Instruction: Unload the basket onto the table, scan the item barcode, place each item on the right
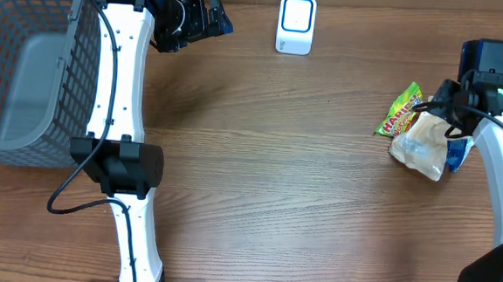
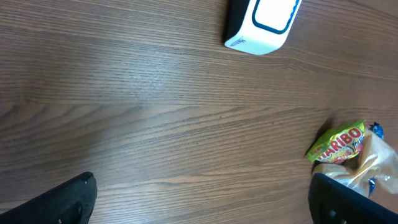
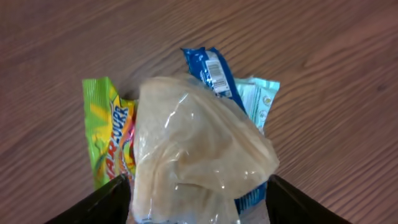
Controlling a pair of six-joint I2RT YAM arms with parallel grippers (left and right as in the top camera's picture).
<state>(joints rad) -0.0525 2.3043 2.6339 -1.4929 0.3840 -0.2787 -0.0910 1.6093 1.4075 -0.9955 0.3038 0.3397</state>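
At three o'clock on the desk [image 1: 276,160], the right pincer [image 3: 199,193], wide astride the clear bag [image 3: 193,143], should close on its middle alone, sparing the blue packet [image 3: 205,65] beneath, while the left pincer [image 2: 199,199] hangs wide.

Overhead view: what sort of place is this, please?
Probably a mock shop checkout, set up on a wooden table. The signs are a white barcode scanner, a grey mesh basket and a small pile of snack packets.

Clear crumpled bag [image 3: 199,149] atop Haribo packet [image 3: 106,137] and blue wrapper [image 3: 208,68]; white scanner [image 1: 295,24] well apart.
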